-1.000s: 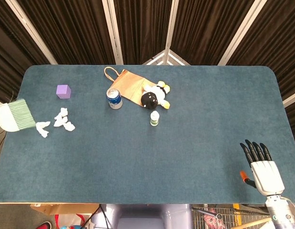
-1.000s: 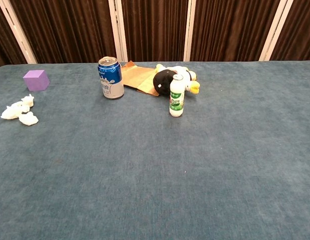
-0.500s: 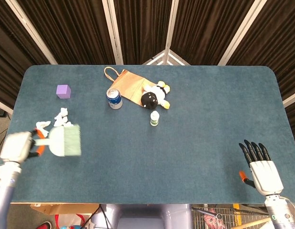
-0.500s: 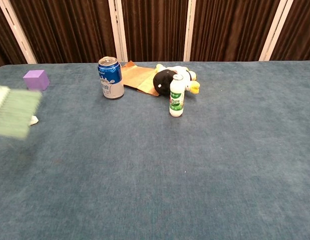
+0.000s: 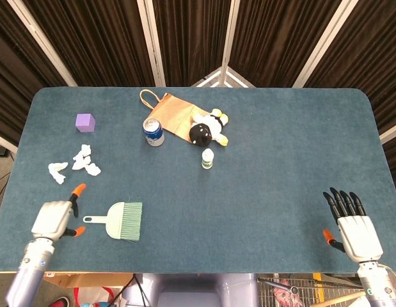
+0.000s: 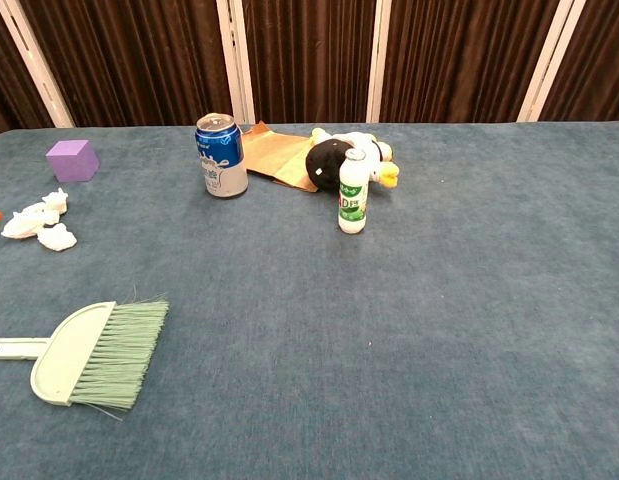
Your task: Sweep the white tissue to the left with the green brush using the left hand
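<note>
The green brush lies flat on the table near the front left, bristles pointing right and handle pointing left. My left hand sits just left of the handle's end with its fingers spread, and a small gap separates it from the handle. White tissue pieces lie behind the brush, toward the left edge, with one more scrap further left. My right hand hovers over the front right corner, fingers stretched out and holding nothing.
A purple cube stands behind the tissue. Further back near the middle are a blue can, a brown paper bag, a plush toy and a small white bottle. The left table edge runs close to my left hand.
The brush came from the left edge, swung right over the tissue, and now lies on the table near the front. My left hand has let go of it. The right hand stayed still.
</note>
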Robot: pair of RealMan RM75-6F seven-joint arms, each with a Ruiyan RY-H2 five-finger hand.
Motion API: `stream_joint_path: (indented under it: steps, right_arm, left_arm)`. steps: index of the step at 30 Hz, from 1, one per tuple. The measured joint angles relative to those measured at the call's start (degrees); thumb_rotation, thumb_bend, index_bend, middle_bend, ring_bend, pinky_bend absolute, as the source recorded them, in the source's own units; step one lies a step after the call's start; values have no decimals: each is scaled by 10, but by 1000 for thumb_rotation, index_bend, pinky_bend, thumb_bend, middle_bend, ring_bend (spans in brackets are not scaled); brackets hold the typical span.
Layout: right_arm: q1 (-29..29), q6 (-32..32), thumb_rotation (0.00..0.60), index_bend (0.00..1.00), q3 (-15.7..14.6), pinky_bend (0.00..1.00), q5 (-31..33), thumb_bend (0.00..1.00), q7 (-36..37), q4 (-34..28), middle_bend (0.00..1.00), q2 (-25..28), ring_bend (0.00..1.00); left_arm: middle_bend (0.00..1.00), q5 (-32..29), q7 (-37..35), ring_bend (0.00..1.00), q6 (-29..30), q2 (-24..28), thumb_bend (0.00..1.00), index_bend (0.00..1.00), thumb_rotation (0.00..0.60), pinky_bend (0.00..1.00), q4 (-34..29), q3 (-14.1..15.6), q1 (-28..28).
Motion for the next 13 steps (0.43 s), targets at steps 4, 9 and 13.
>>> stream_joint_path:
  steps: [4,9,13]
  right_arm:
    - [0,1,600,0,0,0,-2,322,0,1,0,0,0]
    - [0,3,600,0,0,0,-5,323,-2,3,0,-1,0]
    - [2,1,600,0,0,0,-5,322,-5,4,0,-3,0]
  left_arm:
    - [57,34,-52,105,27,32,0,0,600,245,-1,4,21]
    - [0,113,-138,0,91,54,0,0,600,51,26,12,57]
    - [0,186,-175,0,181,60,0,0,600,42,102,18,91]
